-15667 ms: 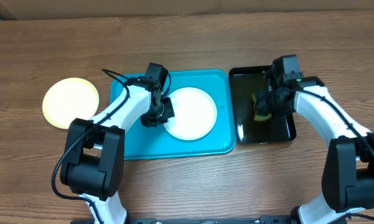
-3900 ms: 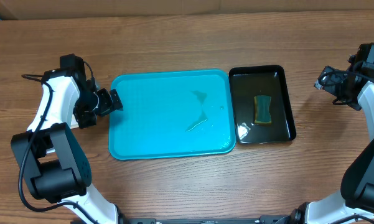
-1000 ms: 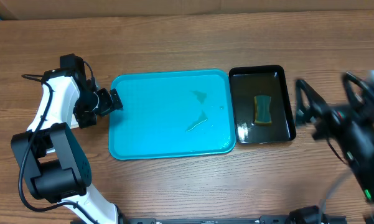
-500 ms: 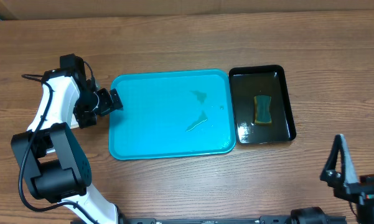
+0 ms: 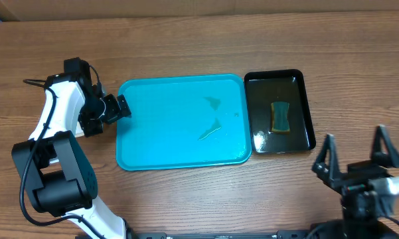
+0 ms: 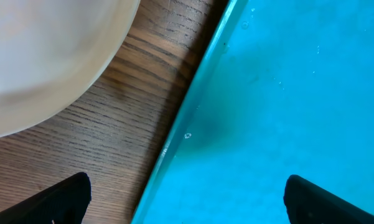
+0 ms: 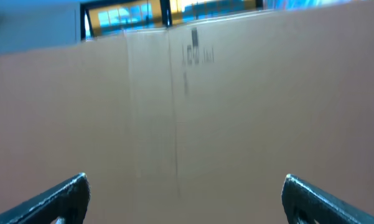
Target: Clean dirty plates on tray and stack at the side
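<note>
Plates (image 6: 37, 56) show as one pale, cream-white curved edge filling the upper left corner of the left wrist view. How many lie stacked there cannot be told. That edge rests on the brown wooden counter (image 5: 186, 40), just left of the tray (image 5: 153, 133), with a narrow strip of bare wood between them. From overhead, parts of a white plate show from under the left arm (image 5: 53, 116).

That white and black arm reaches in from the lower left, and the left claw (image 6: 187, 202) hangs over the tray's left rim. Its two dark fingertips sit at the bottom corners of the wrist view, set wide apart, with nothing between them.

Further right, the turquoise-blue tray lies flat at the middle of the counter, rectangular with rounded corners and a raised rim. Nothing lies on it except a few darker, wet-looking streaks (image 5: 211, 119) towards its right side.

Just beside the tray's right rim sits a smaller, narrower glossy black tray (image 5: 300, 99). A yellow-green sponge (image 5: 280, 117) lies inside it, near the middle.

At the far right, low in the overhead view and well apart from both trays, the right claw (image 5: 355, 156) is lifted off the counter. Its two dark fingers are spread wide and hold nothing. The right wrist view is blurred and shows only a flat brown, cardboard-like surface, with bright panes along the top edge.
</note>
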### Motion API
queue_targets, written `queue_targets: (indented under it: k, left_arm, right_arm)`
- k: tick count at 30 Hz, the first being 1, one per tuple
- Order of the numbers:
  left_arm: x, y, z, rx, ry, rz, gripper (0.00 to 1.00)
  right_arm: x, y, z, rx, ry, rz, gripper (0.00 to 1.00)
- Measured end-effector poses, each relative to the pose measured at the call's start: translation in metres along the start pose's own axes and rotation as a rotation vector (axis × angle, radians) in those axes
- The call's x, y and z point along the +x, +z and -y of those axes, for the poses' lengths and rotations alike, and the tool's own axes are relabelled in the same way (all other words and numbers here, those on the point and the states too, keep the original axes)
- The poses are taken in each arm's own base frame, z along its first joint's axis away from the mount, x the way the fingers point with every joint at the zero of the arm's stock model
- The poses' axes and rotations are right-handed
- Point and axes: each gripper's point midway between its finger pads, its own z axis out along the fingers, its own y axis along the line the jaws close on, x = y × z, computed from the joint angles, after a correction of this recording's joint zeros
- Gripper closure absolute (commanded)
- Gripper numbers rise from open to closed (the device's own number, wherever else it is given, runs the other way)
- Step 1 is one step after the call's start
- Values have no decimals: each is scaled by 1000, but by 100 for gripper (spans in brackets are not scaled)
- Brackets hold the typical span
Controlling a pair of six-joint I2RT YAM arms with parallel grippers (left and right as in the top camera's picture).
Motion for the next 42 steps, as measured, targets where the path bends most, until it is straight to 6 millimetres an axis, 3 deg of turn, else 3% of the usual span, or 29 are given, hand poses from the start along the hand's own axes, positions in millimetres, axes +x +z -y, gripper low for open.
queue_targets:
  k: [6, 11, 24, 29, 42]
  left_arm:
    - [0, 0, 0, 0, 0, 0, 0]
    - [0, 0, 0, 0, 0, 0, 0]
    - [0, 0, 0, 0, 0, 0, 0]
    - [0, 0, 0, 1, 0, 1, 0]
    - [0, 0, 0, 0, 0, 0, 0]
  right_arm:
    - [62, -3, 5, 1, 9, -118, 0]
    - [101, -8, 9, 8, 12, -185, 0]
    - [154, -22, 18, 33, 13, -346, 0]
    - [188, -38, 20, 39, -2, -497, 0]
    - [192, -40, 20, 18, -84, -517, 0]
